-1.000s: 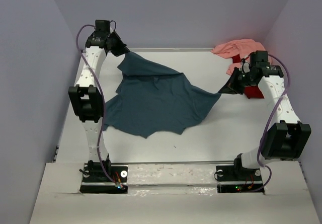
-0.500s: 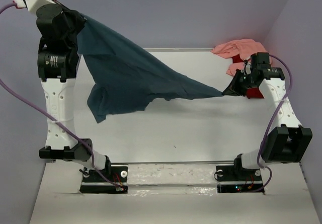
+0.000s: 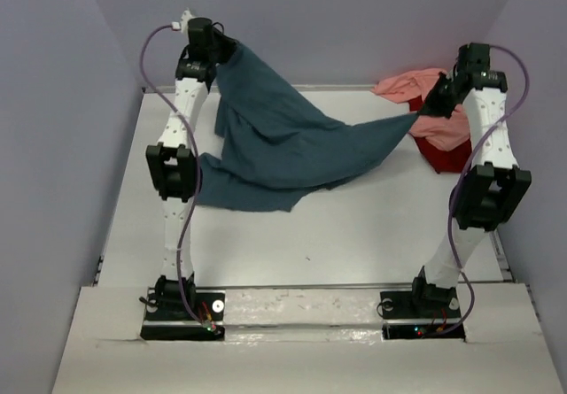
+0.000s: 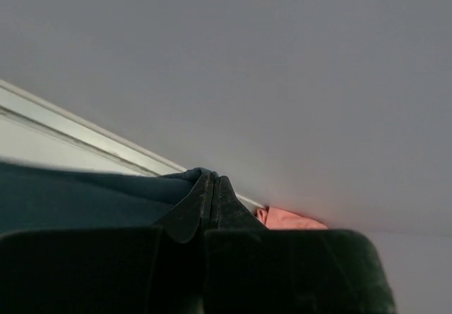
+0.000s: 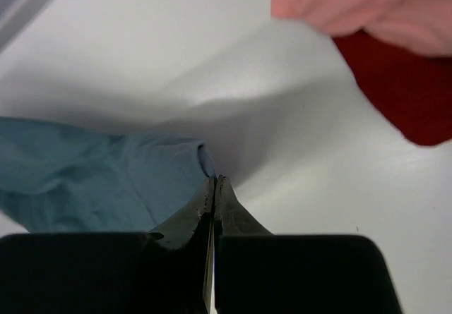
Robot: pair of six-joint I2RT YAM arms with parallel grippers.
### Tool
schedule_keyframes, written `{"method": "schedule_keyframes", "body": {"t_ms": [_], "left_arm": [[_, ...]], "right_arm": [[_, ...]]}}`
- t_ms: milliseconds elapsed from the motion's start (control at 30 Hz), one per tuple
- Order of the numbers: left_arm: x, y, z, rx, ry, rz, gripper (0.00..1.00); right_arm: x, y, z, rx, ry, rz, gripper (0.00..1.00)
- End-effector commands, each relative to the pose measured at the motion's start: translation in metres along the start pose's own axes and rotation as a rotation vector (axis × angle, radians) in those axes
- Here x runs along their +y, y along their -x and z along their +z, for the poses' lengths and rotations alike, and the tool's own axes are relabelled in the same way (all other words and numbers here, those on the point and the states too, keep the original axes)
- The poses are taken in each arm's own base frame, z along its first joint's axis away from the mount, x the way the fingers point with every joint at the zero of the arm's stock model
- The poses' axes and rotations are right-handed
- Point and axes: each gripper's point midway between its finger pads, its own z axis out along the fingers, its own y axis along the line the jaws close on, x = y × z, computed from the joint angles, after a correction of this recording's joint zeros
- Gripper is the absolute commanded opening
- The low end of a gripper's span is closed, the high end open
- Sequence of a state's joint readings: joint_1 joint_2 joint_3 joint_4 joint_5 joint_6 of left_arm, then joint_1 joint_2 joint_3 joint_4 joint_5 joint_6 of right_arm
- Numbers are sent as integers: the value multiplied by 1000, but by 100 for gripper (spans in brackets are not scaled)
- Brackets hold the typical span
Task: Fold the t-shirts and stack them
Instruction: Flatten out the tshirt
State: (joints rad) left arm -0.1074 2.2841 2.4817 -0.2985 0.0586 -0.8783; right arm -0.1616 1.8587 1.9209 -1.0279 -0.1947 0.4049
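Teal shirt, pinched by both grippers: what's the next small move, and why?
Probably draw the left gripper and right gripper slightly apart: both are shut on the teal shirt, which sags creased between them, its lower part bunched on the table.

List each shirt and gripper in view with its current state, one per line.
left gripper: shut on teal shirt.
right gripper: shut on teal shirt.
teal shirt: unfolded, hung between both grippers, lower edge sagging to the table.
red shirt: crumpled, partly covered.
pink shirt: crumpled, partly over the red shirt.
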Motion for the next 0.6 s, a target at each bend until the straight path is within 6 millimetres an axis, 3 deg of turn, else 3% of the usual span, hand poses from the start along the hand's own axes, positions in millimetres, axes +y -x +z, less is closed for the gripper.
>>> {"method": "schedule_keyframes", "body": {"t_ms": [0, 33, 67, 133, 200, 233, 267, 300, 333, 367, 400, 433, 467, 500, 567], "left_arm": [[-165, 16, -49, -41, -538, -183, 0], [-168, 14, -50, -43, -565, -213, 0], [-168, 15, -49, -54, -578, -241, 0], [-174, 23, -56, -78, -603, -211, 0], [-191, 37, -82, -90, -666, -127, 0], [-194, 41, -91, -81, -682, -117, 0], [-187, 33, -93, -42, -683, -66, 0], [-189, 37, -103, -43, -702, -37, 0], [-201, 61, -138, -92, -735, 13, 0], [-183, 56, -136, -79, -695, 27, 0], [-200, 77, -181, -133, -737, 55, 0], [-193, 90, -192, -168, -717, 69, 0], [-173, 88, -191, -170, -662, 78, 0], [-181, 100, -224, -206, -676, 94, 0], [-153, 103, -228, -203, -576, 107, 0]], "right_arm": [[12, 89, -15, -232, 32, 25, 0], [31, 118, -41, -322, 104, 34, 0], [38, 125, -33, -303, 162, 44, 0], [65, 139, -57, -348, 275, 32, 0], [101, 137, -92, -356, 462, -10, 0], [105, 130, -81, -311, 503, -13, 0], [105, 111, -83, -258, 530, -8, 0], [116, 96, -90, -222, 591, -42, 0], [126, 87, -119, -271, 627, -115, 0], [125, 78, -125, -267, 630, -129, 0], [117, 61, -116, -213, 620, -111, 0], [116, 51, -120, -195, 626, -106, 0], [115, 33, -128, -168, 650, -93, 0], [117, 21, -131, -146, 665, -81, 0], [123, -5, -137, -83, 702, -47, 0]]}}
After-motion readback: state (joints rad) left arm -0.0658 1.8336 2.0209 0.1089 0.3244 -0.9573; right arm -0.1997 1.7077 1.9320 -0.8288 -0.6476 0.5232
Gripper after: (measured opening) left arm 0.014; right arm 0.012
